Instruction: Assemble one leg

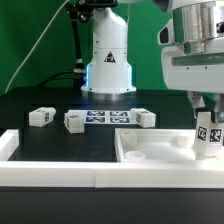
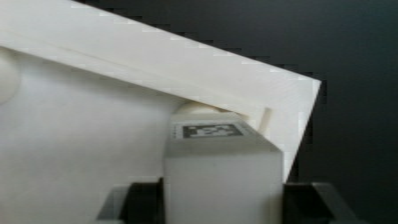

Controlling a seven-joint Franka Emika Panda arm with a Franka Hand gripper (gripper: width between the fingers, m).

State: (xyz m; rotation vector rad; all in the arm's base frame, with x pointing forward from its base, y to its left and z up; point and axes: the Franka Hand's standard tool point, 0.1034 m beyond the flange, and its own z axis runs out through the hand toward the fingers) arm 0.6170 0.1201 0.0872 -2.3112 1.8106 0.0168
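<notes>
Here, arm (image 1: 195,45) reaching straight down, jaws clamped on upright leg (image 1: 208,135), at panel (image 1: 150,150) corner

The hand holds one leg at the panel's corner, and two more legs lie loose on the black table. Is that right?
Not two: the exterior view shows three loose legs on the black table. The rest stands: the hand grips the held leg at the corner of the panel.

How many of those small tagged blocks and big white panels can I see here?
Loose legs on the table: 3
Leg held in the gripper: 1
Square panel: 1
Marker board: 1
Total: 6
</notes>
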